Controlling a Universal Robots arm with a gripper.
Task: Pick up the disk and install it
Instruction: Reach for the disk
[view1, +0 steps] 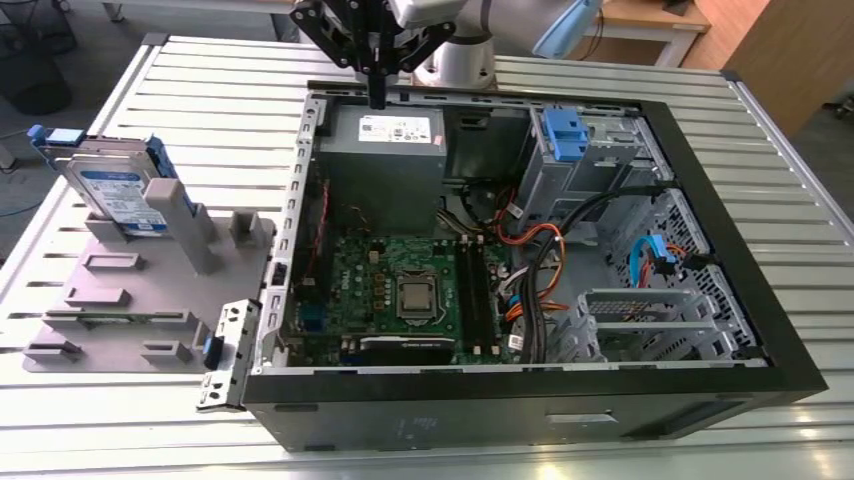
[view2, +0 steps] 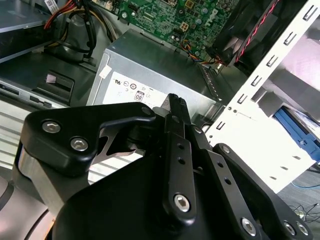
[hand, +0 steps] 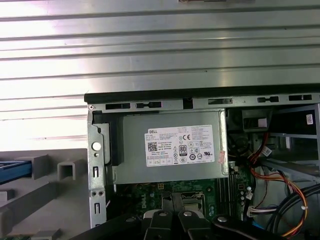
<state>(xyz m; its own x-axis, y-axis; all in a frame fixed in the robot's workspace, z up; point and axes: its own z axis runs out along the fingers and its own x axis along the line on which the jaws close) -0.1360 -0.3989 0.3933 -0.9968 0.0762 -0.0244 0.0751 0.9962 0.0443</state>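
- The gripper (view1: 378, 97) hung over the far edge of the open computer case (view1: 747, 215), its tip just above the grey power-supply box (view1: 387, 140). In the second wrist view its fingers (view2: 176, 105) looked pressed together, with nothing between them.
- The disk (view1: 118, 195) stood tilted on edge in the grey holder (view1: 134, 290) on the slatted table (view1: 200, 80). That put it at the exterior view's left, outside the case and well apart from the gripper.
- To my eye the job was at its very start: the pick-up was not yet done, and the disk was nowhere near the case.
- As I judged it, the pick would call for crossing the case wall to the holder. The jaws would need spreading wide enough for the disk's body, with a hold that kept off the blue side rails (view1: 154, 160).
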